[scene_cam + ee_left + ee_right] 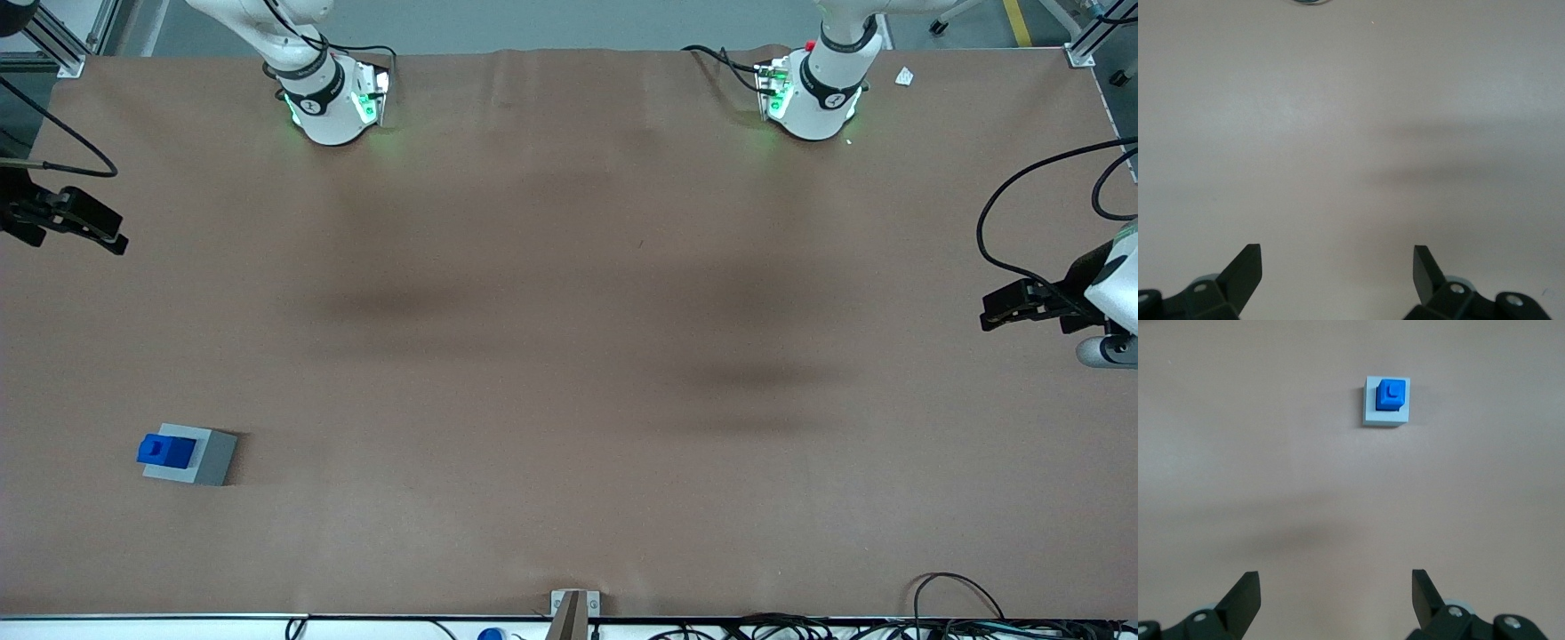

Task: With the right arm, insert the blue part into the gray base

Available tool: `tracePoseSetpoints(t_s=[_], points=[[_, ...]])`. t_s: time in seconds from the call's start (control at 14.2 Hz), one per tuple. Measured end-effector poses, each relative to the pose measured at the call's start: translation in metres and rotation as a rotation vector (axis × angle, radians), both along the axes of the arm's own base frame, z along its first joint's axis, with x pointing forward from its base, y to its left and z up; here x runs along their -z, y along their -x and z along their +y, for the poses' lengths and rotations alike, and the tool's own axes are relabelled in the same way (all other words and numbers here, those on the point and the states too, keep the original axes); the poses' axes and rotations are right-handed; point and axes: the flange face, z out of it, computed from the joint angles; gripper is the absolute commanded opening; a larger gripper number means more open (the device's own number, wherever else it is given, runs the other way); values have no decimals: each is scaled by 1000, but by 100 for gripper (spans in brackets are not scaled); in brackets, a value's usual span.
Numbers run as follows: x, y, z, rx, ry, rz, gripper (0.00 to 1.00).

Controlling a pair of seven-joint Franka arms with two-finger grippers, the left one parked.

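The gray base is seen on the brown table, near the edge closest to the front camera and toward the working arm's end. The blue part is seated in the base's top, off centre toward one side, with its top standing proud of the rim. The gripper is held well apart from both, its fingers spread wide with nothing between them.

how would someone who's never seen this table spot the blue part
On the brown table, look toward the working arm's end, nearer the front camera than the right arm's open claw. There the gray base carries the blue part on top, the only bright blue piece.
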Motion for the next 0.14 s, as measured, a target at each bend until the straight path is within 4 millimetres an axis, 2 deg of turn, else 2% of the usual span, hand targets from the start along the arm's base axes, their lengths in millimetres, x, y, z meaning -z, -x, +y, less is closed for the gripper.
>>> tracePoseSetpoints(t_s=[0.14], points=[[-8, 1, 0, -16, 1, -10, 100]])
